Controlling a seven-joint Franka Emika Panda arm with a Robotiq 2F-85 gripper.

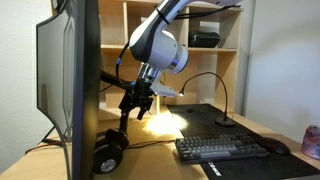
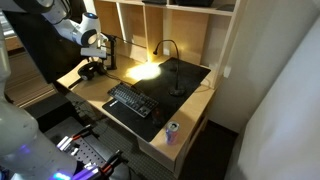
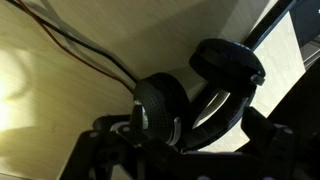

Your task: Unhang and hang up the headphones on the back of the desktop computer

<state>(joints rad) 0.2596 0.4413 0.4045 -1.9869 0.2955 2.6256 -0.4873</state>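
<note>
Hovers with claw (image 1: 134, 112) released just above headphones (image 1: 108, 150) low behind desktop computer (image 1: 85, 80), left of keyboard (image 1: 220, 148), grips nothing, so likely leaves unhang and rehang pending.

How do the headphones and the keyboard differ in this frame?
Shape: the headphones are rounded, with round earcups and an arched band; the keyboard is a flat rectangle. Place: the headphones sit low beside the desktop computer, just under the open gripper; the keyboard lies flat on the dark mat, apart from the gripper. Both are black.
</note>
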